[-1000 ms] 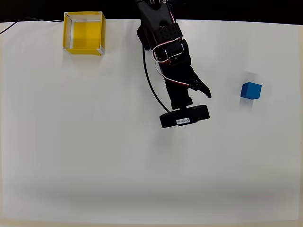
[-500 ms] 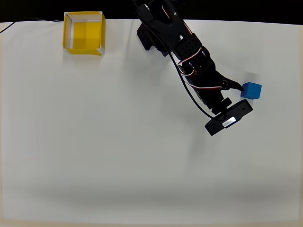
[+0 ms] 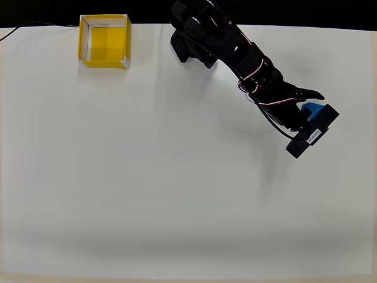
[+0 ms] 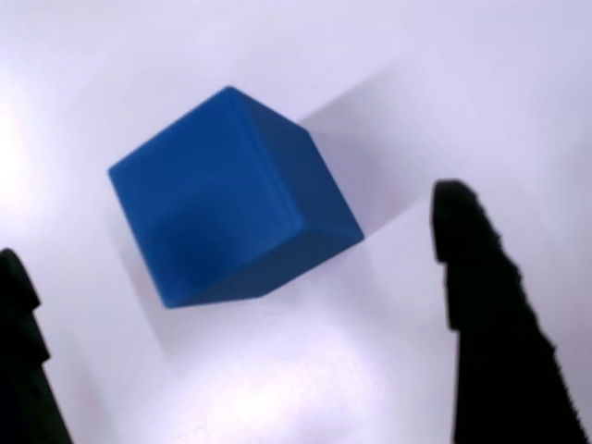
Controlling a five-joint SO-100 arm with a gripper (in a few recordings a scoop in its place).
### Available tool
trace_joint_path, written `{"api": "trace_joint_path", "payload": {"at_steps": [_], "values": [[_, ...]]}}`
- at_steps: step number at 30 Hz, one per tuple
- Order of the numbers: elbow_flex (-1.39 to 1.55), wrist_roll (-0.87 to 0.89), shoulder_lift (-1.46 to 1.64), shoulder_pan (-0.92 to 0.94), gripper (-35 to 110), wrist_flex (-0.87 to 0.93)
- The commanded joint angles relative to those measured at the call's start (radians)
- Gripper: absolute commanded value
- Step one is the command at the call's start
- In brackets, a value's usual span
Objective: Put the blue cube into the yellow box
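Blue cube [image 4: 231,199], on white table [image 3: 147,188], far right of yellow box [image 3: 104,40].
My gripper [image 4: 250,324] hangs over the cube, fingers spread either side, not touching it.

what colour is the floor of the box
Yellow, like its walls, with pale whitish rims; the overhead view shows the yellow box best.

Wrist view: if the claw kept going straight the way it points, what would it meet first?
Most likely the small bright-blue cube, which sits ahead between the open claw's two black fingers, on the white table. Depth is unclear, so the remaining gap can't be judged.
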Motion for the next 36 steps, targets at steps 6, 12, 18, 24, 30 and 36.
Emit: {"api": "trace_joint_path", "payload": {"at_steps": [6,12,18,24,30,36], "values": [[0.032,-0.009,-0.078,-0.032,48,-0.221],[0.037,-0.018,-0.181,-0.044,47,-0.353],[0.021,-0.011,-0.276,-0.055,48,-0.443],[0.012,-0.011,-0.379,-0.067,47,-0.557],[-0.031,-0.002,-0.462,-0.074,45,-0.598],[-0.075,-0.012,-0.538,-0.077,44,-0.661]]}}
